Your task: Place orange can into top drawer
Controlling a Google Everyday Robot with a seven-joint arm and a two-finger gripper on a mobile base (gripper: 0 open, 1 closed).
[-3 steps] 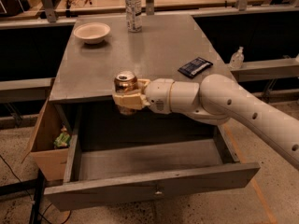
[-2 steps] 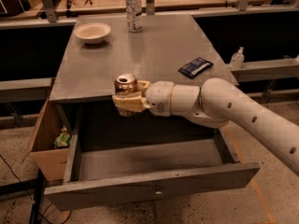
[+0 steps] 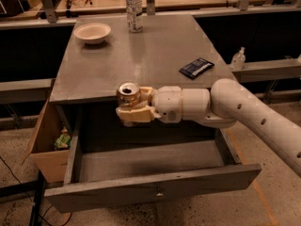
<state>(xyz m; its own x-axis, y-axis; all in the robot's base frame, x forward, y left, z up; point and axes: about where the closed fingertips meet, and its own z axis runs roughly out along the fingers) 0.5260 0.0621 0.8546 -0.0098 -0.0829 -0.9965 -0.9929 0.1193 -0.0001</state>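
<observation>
The hand (image 3: 134,111) was closed on the orange can (image 3: 128,94), gripping its lower body from the side so that the can stayed upright with its silver top and pull tab facing up. The can was held just in front of the front edge of the bench (image 3: 141,55), above the rear part of the top drawer (image 3: 188,180), which stood pulled fully open with its floor bare. This position appeared to clear the bench edge and leave a straight descent into the drawer. The arm reached in from the right, well above the drawer's front panel and knob (image 3: 159,192). The bowl (image 3: 92,32), water bottle (image 3: 134,8) and dark packet (image 3: 196,68) sat on the bench, well apart from the hand. A cardboard box (image 3: 44,140) stood just beside the drawer's left wall.
</observation>
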